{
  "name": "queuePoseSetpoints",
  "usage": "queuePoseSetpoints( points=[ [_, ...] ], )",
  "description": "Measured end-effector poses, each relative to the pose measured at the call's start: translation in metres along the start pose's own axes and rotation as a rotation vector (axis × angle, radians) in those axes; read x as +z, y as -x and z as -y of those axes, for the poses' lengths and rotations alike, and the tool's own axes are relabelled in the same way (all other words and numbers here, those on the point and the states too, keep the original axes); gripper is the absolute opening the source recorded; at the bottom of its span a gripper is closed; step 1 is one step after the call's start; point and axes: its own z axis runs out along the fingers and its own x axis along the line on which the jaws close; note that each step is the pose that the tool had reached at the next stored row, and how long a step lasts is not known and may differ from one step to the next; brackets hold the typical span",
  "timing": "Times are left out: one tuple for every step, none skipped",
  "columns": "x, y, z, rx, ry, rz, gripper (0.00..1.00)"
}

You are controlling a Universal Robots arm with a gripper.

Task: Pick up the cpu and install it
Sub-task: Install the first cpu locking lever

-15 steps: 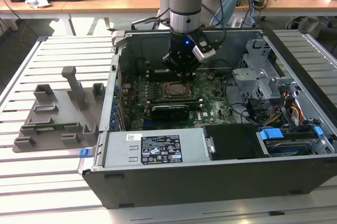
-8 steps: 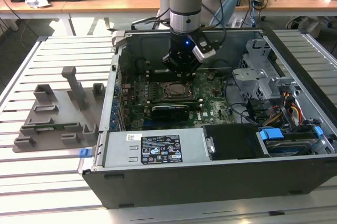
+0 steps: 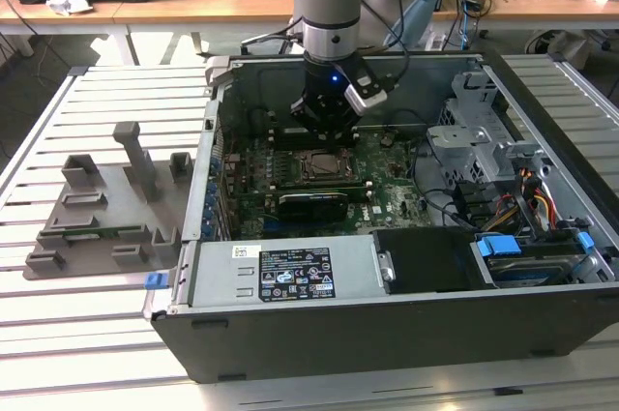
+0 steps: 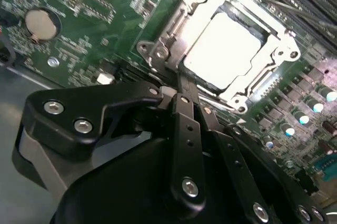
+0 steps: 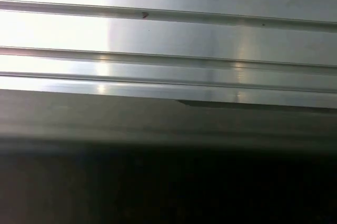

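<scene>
Second wrist view, cpu (image 4: 224, 50) apparently in socket (image 4: 169, 45), just beyond closed fingers (image 4: 185, 124)

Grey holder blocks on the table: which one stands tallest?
The narrow upright post, middle of the far row in the exterior view; the other blocks sit low and squat.

No print is legible. A label (image 3: 295, 275) sits on the power supply (image 3: 218, 280), 6 o'clock of the motherboard (image 3: 387, 203).
</scene>
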Motion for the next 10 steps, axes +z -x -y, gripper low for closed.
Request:
queuePoseSetpoints(
  points=[
    [-0.0001, -0.0025, -0.0001, 0.0, 0.0028, 0.0011, 0.11],
    [-0.0002, -0.0055, -0.0003, 0.0, 0.0052, 0.002, 0.11],
    [-0.0003, -0.0077, -0.0004, 0.0, 0.0068, 0.0027, 0.11],
    [-0.0005, -0.0108, -0.0005, 0.001, 0.0091, 0.0039, 0.11],
    [-0.0006, -0.0124, -0.0006, 0.001, 0.0102, 0.0051, 0.11],
    [-0.0007, -0.014, -0.0007, 0.0, 0.0104, 0.0067, 0.11],
    [-0.001, -0.0171, -0.0008, 0.0, 0.0107, 0.0096, 0.11],
    [-0.0012, -0.0192, -0.0009, 0.001, 0.0109, 0.0115, 0.11],
    [-0.0012, -0.0197, -0.001, 0.001, 0.0108, 0.0119, 0.11],
    [-0.0012, -0.0198, -0.001, 0.001, 0.0108, 0.0121, 0.11]
  ],
)
